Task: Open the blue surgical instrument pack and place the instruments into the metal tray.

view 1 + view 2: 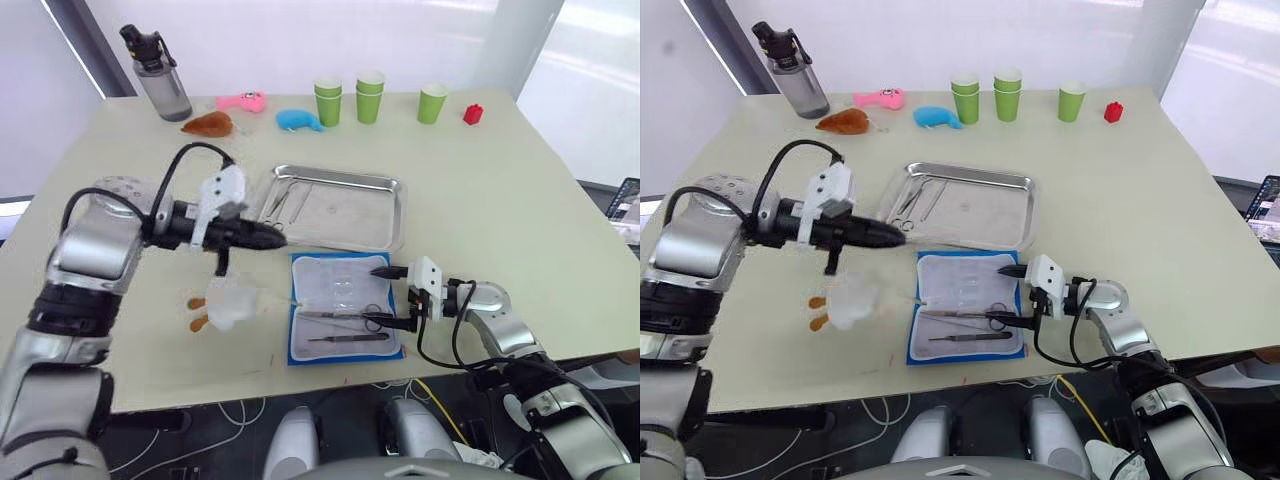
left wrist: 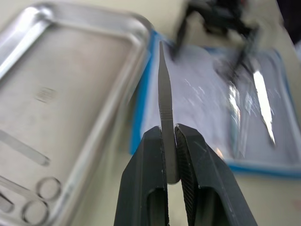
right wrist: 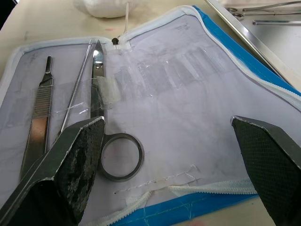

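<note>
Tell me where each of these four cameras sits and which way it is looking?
Left eye and right eye: on the head, looking down over both arms at the table.
Left wrist: along the left hand, shut on a slim metal instrument, beside the metal tray.
Right wrist: along the open right hand, over the opened blue pack.
Shared: both wrist views show pack and tray.

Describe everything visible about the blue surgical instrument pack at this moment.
The blue surgical instrument pack lies opened flat near the table's front edge, just in front of the metal tray. Its white lining with clear pockets faces up, edged by a blue border and zipper. Ring-handled scissors, a flat-handled tool and a thin probe remain in its pockets. The open right gripper is down on it.
</note>
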Robot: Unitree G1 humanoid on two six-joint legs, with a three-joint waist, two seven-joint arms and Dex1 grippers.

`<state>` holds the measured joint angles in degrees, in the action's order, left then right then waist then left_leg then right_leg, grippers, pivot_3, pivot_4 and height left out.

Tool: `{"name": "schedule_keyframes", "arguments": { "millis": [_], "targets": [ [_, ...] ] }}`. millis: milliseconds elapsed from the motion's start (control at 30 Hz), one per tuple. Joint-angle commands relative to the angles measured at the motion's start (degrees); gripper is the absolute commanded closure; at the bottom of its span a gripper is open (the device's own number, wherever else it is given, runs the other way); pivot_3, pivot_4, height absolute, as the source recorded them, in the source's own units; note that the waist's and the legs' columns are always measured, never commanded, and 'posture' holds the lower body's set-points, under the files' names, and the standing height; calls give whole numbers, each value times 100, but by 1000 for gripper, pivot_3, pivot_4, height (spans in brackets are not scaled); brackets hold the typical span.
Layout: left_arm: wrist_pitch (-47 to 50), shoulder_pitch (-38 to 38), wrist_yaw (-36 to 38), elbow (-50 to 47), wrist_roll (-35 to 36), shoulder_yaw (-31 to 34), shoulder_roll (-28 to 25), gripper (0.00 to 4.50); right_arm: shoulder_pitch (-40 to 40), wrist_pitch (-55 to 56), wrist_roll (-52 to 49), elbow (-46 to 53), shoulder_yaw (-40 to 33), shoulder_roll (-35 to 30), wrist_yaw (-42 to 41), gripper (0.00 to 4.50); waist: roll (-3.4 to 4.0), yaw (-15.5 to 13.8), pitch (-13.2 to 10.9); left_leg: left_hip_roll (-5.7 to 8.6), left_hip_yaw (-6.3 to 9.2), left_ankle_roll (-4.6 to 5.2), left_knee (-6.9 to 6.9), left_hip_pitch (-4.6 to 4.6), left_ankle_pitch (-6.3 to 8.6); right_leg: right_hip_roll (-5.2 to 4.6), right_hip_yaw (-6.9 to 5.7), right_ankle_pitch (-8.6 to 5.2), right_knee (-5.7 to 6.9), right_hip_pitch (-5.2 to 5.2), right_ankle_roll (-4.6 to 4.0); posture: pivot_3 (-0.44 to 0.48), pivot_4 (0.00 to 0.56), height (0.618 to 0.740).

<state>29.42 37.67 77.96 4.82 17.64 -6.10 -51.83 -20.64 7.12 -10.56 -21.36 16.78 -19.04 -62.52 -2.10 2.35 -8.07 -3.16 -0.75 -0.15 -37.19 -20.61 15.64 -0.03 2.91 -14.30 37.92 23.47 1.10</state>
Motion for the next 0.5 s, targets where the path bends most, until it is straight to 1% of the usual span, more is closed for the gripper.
{"name": "schedule_keyframes", "arguments": {
  "millis": [33,133,200,233,367,500],
  "targets": [
    [407,161,-1181,48,5,490,478,4391,339,-306,560,-745,333,-127,97,0,-17,12,10,0,1,0,0,-1,0,1,-1,8,1,0,14,0,150,734],
    [758,182,-2035,59,46,728,977,4391,332,-308,562,-751,336,-131,96,0,-28,6,16,0,4,0,-1,-1,0,1,-1,10,2,0,18,0,150,734],
    [786,119,-2690,117,-140,755,1343,4391,325,-307,563,-753,337,-131,93,0,-29,7,17,0,5,0,-1,0,0,1,-1,12,4,-1,19,0,150,734],
    [769,88,-2877,122,-209,737,1448,4391,322,-307,562,-753,336,-132,93,0,-25,-1,20,0,5,0,-2,0,0,2,-1,12,3,-1,19,0,150,734],
    [683,-4,-4022,114,-587,748,2034,4391,325,-314,555,-739,318,-140,121,0,-28,1,21,1,6,-1,-3,0,0,1,-2,16,5,-3,18,0,150,734],
    [637,-38,-4749,146,-833,724,2445,4391,364,-320,548,-696,315,-162,121,0,-30,-1,22,1,8,-1,-2,1,0,1,-2,17,5,-3,17,0,150,734]
  ]
}}
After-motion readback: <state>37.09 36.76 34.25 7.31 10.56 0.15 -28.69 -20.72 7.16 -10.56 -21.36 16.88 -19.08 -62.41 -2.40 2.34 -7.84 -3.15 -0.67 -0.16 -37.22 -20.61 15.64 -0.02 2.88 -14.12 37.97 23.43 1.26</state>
